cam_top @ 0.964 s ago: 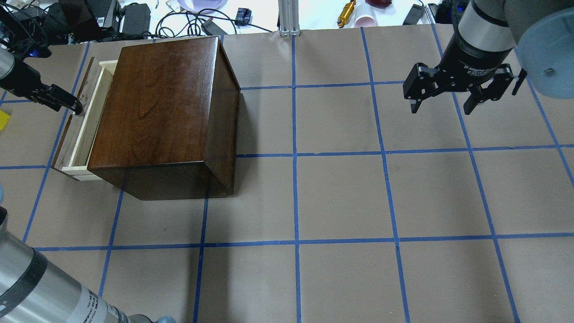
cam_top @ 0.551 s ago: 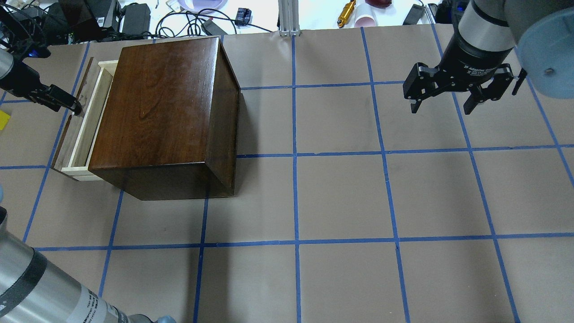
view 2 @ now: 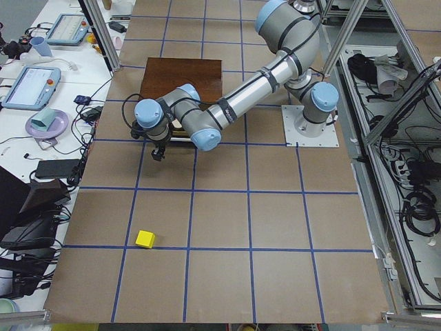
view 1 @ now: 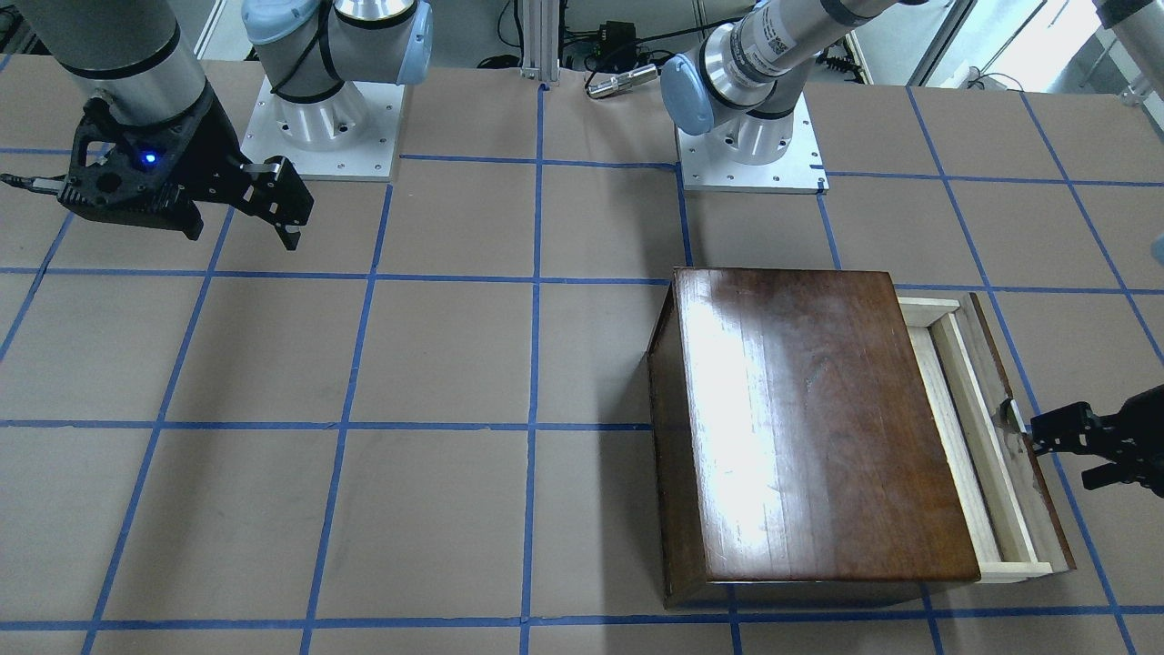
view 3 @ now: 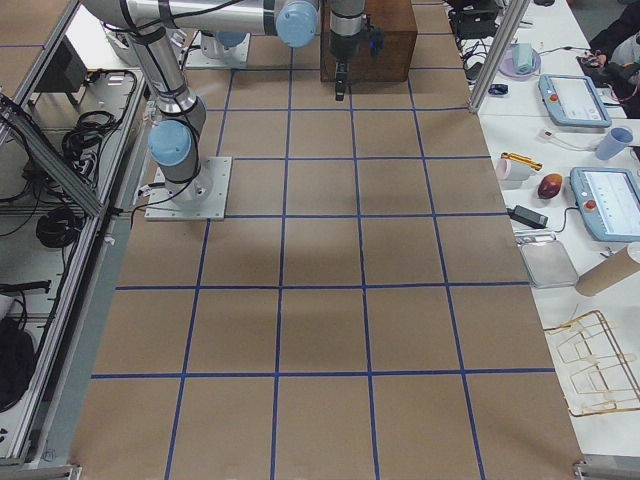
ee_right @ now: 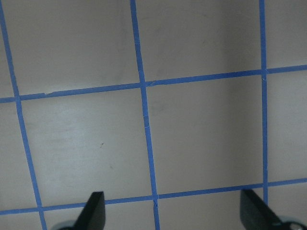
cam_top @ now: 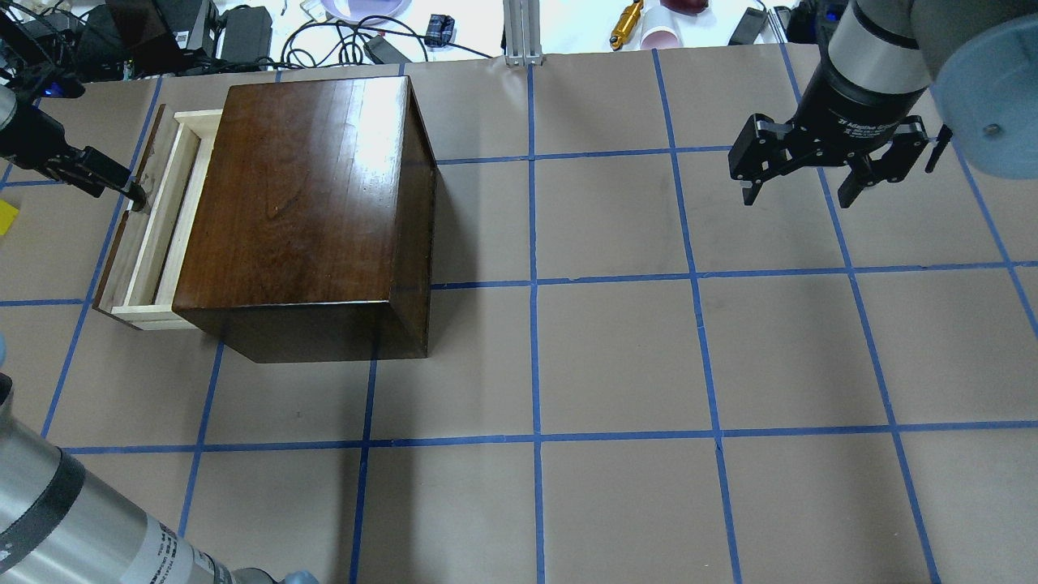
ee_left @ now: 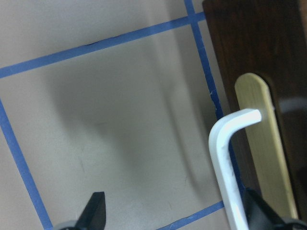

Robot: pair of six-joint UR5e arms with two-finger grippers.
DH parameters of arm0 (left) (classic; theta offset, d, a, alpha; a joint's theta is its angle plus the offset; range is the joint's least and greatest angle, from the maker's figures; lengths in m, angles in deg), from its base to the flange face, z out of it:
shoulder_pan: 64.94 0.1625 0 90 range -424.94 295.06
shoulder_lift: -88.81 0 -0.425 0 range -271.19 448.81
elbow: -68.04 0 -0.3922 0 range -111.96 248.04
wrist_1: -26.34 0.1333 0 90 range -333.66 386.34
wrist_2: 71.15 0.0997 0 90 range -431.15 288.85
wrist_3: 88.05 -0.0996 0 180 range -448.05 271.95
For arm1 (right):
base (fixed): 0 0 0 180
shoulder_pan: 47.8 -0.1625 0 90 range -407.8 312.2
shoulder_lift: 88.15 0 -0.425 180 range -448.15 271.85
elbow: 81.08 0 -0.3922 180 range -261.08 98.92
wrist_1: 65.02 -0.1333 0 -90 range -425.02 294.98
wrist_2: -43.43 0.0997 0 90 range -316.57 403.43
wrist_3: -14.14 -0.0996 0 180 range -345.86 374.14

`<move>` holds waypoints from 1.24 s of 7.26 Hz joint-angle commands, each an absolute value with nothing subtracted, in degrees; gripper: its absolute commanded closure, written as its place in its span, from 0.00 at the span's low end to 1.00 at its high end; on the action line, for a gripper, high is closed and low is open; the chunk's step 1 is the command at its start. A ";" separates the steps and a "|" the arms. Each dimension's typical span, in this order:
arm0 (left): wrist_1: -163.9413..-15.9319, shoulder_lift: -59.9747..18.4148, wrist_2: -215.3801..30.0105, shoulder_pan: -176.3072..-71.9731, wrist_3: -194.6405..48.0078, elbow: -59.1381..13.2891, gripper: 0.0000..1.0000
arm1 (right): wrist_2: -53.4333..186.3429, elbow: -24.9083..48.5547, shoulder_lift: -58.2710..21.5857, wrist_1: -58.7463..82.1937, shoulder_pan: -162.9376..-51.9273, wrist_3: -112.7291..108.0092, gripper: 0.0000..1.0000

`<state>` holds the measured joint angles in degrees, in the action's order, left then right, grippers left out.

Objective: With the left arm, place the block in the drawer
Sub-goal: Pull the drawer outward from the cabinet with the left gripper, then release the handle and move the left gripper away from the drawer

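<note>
The yellow block (cam_top: 6,217) lies on the table at the far left edge of the overhead view, apart from the box; it also shows in the exterior left view (view 2: 145,238). The drawer (cam_top: 150,235) stands partly open on the left side of the dark-brown box (cam_top: 300,195); in the front-facing view the drawer (view 1: 978,455) is on the box's right. My left gripper (cam_top: 136,195) is at the drawer's dark front panel, open and empty; its fingertips (ee_left: 93,213) stand wide apart, with a white hook (ee_left: 225,153) beside the panel. My right gripper (cam_top: 799,195) hangs open and empty at the far right.
The box (view 1: 818,418) stands on brown paper with a blue tape grid. Cables, chargers and small tools (cam_top: 340,32) lie beyond the far edge. My left arm's forearm (cam_top: 65,519) crosses the near-left corner. Bare paper (cam_top: 649,365) covers the middle and right.
The box has turned and slid a little to the right while the drawer front stayed put, so the drawer stands further open. My left gripper shifted slightly up. The right arm has not moved.
</note>
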<state>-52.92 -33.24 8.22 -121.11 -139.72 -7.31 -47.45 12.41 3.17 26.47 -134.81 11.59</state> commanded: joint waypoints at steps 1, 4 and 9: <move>-53.20 -33.35 9.26 -121.11 -139.81 -6.75 0.00 | -47.45 12.34 3.17 26.47 -134.81 11.59 0.00; -53.20 -33.79 9.62 -121.11 -139.99 -5.87 0.00 | -47.45 12.34 3.17 26.47 -134.81 11.59 0.00; -53.11 -34.93 10.67 -121.11 -142.01 -3.86 0.00 | -47.45 12.34 3.17 26.47 -134.81 11.59 0.00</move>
